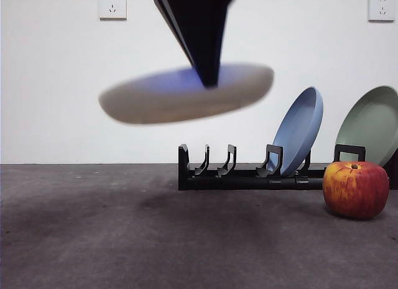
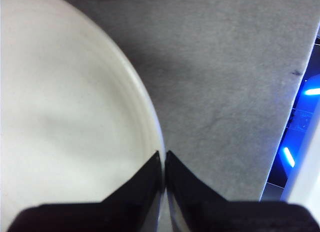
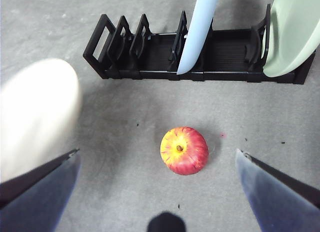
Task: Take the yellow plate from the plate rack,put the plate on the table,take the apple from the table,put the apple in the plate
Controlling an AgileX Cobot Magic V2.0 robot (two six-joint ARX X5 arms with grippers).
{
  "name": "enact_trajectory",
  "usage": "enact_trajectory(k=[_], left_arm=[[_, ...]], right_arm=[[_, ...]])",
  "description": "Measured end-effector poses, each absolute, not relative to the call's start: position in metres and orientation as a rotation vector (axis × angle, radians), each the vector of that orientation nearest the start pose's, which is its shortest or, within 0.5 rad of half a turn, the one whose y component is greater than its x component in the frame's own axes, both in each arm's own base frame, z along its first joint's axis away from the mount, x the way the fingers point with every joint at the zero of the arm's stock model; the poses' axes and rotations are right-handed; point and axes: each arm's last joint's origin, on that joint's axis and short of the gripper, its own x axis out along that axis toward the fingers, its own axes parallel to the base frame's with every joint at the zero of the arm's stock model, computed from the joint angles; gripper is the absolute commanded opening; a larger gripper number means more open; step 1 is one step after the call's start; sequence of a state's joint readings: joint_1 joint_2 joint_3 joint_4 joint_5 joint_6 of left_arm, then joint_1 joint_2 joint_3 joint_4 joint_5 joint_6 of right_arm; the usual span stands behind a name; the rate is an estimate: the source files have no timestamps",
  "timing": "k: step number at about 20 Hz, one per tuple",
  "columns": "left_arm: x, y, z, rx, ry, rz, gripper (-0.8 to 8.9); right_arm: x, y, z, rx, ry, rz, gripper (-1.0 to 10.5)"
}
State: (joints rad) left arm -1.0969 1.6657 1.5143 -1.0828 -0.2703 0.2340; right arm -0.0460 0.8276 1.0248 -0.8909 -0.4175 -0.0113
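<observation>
The yellow plate point(image 1: 180, 96) was held in the air above the table point(image 1: 124, 239), its rim pinched between the closed jaws of the left gripper point(image 2: 163, 159). It should, by judgement, be lowered flat and released only once it rested. The right gripper point(image 3: 157, 157) hung spread wide over the apple point(image 3: 184, 150). In the plate rack point(image 1: 249, 176) stood a blue plate point(image 1: 301, 130) and a green plate point(image 1: 373, 124); the other slots were empty.

three plates: one cream point(image 1: 180, 96), one blue point(image 1: 301, 130), one green point(image 1: 371, 124), one apple point(image 1: 355, 189), one rack point(image 1: 249, 176)
</observation>
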Motion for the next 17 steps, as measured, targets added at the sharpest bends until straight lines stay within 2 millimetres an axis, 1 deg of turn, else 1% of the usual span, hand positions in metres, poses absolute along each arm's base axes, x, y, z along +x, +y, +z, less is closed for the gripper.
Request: enact_trajectory(k=[4, 9, 10, 13, 15, 17], left_arm=[[0.157, -0.286, 0.263, 1.013, 0.927, -0.818, -0.06], [0.158, -0.294, 0.242, 0.989, 0.884, -0.830, -0.06], [0.158, -0.296, 0.236, 1.004, 0.902, -0.829, -0.06], [0.161, -0.304, 0.206, 1.063, 0.978, -0.823, -0.06], [0.162, -0.308, 0.195, 1.084, 1.001, -0.823, -0.06], [0.162, -0.310, 0.190, 1.089, 1.003, -0.825, -0.06]], right_arm=[[0.143, 0.005, 0.344, 0.150, 0.678, 0.360, 6.0], [0.144, 0.005, 0.344, 0.153, 0.680, 0.359, 6.0], [0.144, 0.005, 0.344, 0.154, 0.682, 0.359, 6.0], [0.145, 0.005, 0.344, 0.155, 0.683, 0.359, 6.0], [0.145, 0.005, 0.344, 0.155, 0.683, 0.359, 6.0], [0.145, 0.005, 0.344, 0.154, 0.683, 0.359, 6.0]])
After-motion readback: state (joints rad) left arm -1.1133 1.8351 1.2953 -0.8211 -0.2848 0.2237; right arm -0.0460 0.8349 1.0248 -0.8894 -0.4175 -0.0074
